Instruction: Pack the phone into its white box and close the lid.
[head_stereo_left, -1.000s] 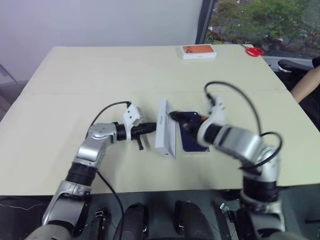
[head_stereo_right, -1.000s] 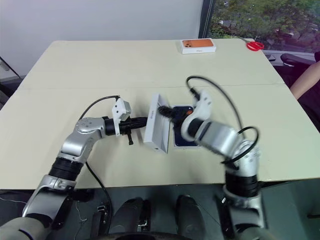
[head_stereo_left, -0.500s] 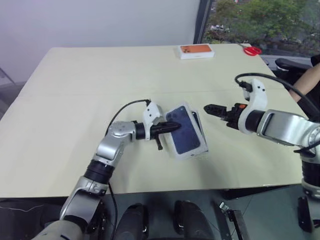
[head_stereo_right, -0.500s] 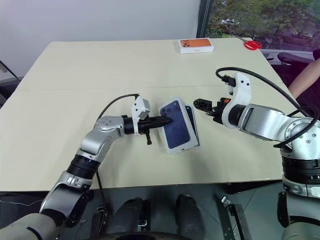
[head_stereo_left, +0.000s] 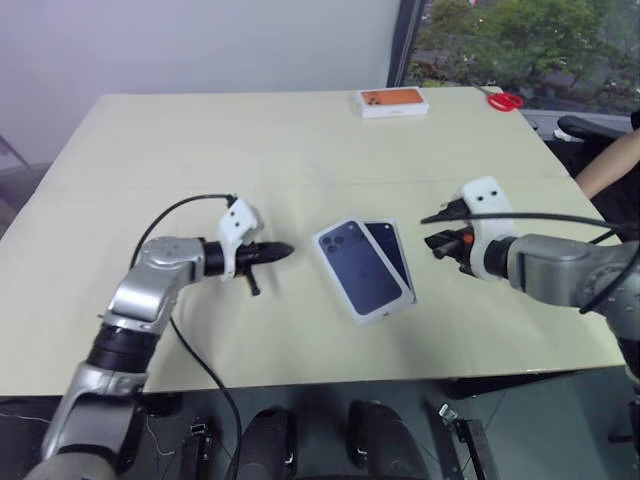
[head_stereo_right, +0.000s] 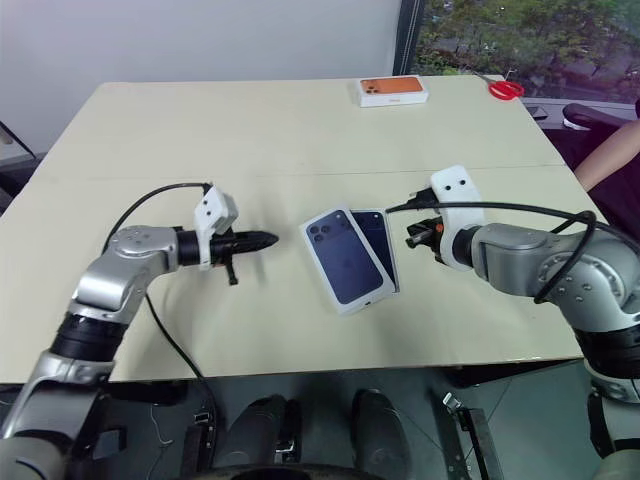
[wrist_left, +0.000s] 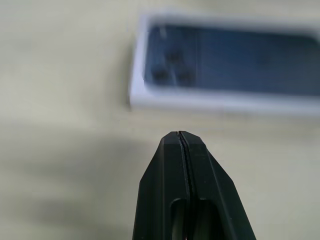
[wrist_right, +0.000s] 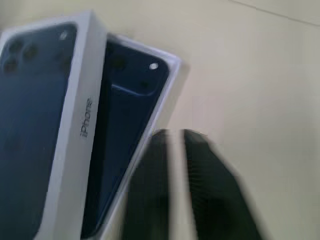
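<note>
White cardboard lid (head_stereo_left: 352, 272) lies askew mid-surface, half covering the phone (head_stereo_left: 392, 257) in the white box (wrist_right: 167, 85); light, stiff, likely slippery, best nudged by its long edges; left end effector (head_stereo_left: 285, 250) and right end effector (head_stereo_left: 430, 241) both closed, empty.

My right wrist camera looks down on the pale table (wrist_right: 250, 65), where the lid (wrist_right: 45, 115), its top printed with a dark-blue phone picture and its white side wall lettered "iPhone", lies askew over the white box (wrist_right: 167, 82). The lid covers only part of the tray; it is not seated square. In the uncovered strip I see the phone (wrist_right: 122, 125), dark navy and glossy, a small bright glint near its upper corner, lying inside the tray with the white rim showing along its outer edge. My right gripper (wrist_right: 177, 145) rises blurred in the foreground, close beside the box's edge, its two black fingers (wrist_right: 210, 195) drawn nearly together, holding nothing.
</note>
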